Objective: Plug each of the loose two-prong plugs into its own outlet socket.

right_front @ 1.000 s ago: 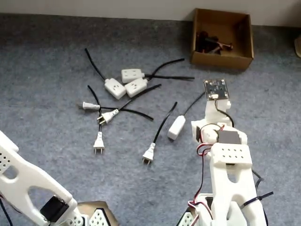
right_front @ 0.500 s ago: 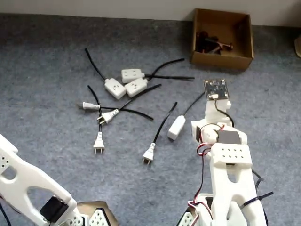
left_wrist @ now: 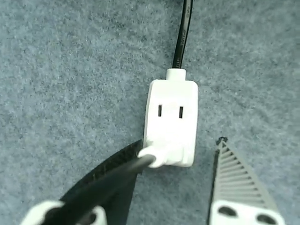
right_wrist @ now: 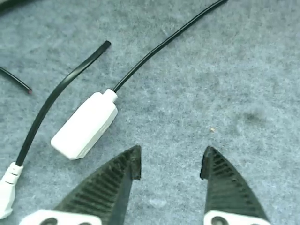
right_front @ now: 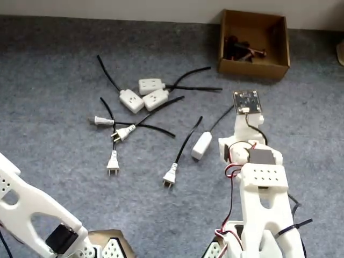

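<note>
In the left wrist view a white outlet socket with two slots lies on the carpet, a black cord leaving its far end. A white plug end with a black cord sits against its near end. My left gripper is open, its tips on either side of that end. My right gripper is open over bare carpet, beside another white socket. Several loose plugs lie in the middle of the high view. Three sockets are clustered behind them.
A cardboard box holding small parts stands at the back right. The right arm stretches up from the front edge. Another white arm occupies the front left corner. Grey carpet covers the work area, with black cords crossing its middle.
The arm at the front left corner has moved slightly. The right arm, plugs and sockets have not moved.
</note>
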`<state>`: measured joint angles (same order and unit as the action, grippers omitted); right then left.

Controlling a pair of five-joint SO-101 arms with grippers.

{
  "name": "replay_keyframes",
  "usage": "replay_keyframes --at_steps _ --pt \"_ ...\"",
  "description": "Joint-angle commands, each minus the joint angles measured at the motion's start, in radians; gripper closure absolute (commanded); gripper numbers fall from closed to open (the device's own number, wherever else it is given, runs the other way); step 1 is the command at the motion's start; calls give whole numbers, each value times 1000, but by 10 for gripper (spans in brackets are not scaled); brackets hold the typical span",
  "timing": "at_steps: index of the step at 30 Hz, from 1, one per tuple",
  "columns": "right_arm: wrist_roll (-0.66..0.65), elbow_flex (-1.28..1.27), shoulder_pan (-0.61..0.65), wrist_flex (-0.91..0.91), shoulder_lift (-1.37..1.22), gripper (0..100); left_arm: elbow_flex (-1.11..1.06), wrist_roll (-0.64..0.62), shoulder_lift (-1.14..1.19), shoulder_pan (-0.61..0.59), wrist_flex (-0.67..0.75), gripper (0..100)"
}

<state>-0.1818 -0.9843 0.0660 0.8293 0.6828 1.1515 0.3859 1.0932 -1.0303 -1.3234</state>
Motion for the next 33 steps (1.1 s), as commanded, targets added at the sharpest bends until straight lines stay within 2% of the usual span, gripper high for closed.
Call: replay_keyframes --at_steps 1,16,33 --pt "-11 8 5 -24 16 796 48 5 -35 -18 -29 766" --pt "-11 8 5 -24 16 796 50 46 -36 -76 -37 767" --pt "-11 8 5 -24 16 796 423 48 -28 -56 -411 768"
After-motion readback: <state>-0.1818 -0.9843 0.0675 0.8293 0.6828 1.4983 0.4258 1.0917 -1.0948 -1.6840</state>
